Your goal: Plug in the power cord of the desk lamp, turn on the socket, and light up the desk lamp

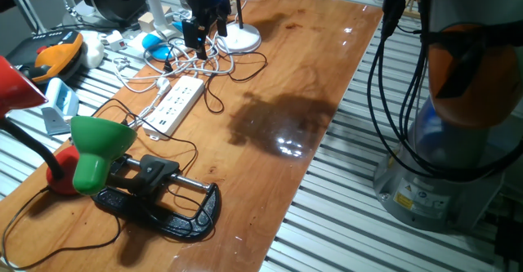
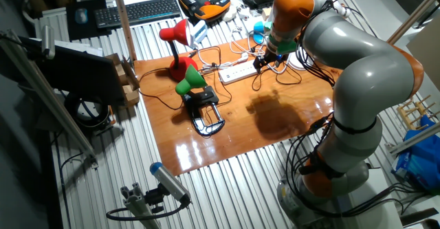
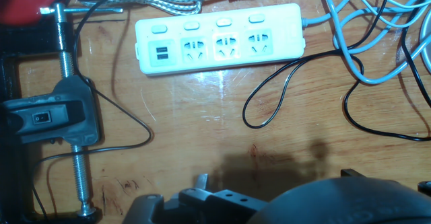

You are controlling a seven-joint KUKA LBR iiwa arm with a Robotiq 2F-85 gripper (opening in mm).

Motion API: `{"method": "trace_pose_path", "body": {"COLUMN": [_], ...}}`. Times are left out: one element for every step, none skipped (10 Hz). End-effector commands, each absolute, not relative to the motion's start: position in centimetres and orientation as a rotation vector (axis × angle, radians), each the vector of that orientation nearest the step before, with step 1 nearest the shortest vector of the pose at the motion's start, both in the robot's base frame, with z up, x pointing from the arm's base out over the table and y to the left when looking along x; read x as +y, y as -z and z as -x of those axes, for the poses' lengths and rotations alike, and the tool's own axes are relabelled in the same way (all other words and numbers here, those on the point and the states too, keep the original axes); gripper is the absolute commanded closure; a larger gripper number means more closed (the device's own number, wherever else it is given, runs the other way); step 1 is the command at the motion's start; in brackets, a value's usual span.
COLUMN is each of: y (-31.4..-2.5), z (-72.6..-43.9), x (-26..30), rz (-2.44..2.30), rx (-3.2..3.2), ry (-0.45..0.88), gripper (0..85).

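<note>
Black clamp base (image 1: 163, 211) occupies the glossy wooden worktop (image 1: 310, 68) foreground; beyond lies the socket (image 1: 174, 104). End effector (image 1: 204, 33) hangs over cable clutter, its jaws fully open.

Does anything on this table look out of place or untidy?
Nothing is damaged or spilled. The only disorder is cabling: the black power cord lies in loose loops beside the socket, not plugged into any of its outlets, and white cables tangle near the desk lamp.
</note>
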State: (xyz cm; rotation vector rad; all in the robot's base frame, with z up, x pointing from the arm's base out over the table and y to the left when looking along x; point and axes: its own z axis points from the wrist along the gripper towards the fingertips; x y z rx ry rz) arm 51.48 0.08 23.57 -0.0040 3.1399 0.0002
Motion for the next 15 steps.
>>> {"method": "trace_pose_path", "body": {"y": [-23.6, -23.7, -24.0, -24.2, -24.3, -24.3, -24.3, -24.3, -24.3, -24.2, -24.0, -23.8, -23.6, -23.3, -23.1], "z": [-51.5, -51.5, -51.6, -51.7, -51.7, -51.7, -51.8, -51.9, -51.9, -52.0, -52.2, -52.3, -52.6, -53.0, -53.4], "x": [0.1, 0.1, 0.1, 0.1, 0.1, 0.0, 0.0, 0.0, -0.1, -0.2, -0.3, -0.4, -0.5, -0.6, -0.7], "rz": [0.004, 0.135, 0.135, 0.135, 0.135, 0.134, 0.124, 0.107, 0.085, 0.073, 0.066, 0.064, 0.062, 0.059, 0.052], "rx": [3.14, 3.183, 3.19, 3.191, 3.19, 3.177, 3.155, 3.134, 3.119, 3.113, 3.107, 3.101, 3.092, 3.088, 3.082], "ry": [0.0, 0.022, 0.024, 0.029, 0.029, 0.029, 0.043, 0.06, 0.073, 0.075, 0.075, 0.072, 0.065, 0.065, 0.065], "gripper": [85.0, 85.0, 85.0, 85.0, 85.0, 85.0, 85.0, 85.0, 85.0, 85.0, 85.0, 85.0, 85.0, 85.0, 85.0]}}
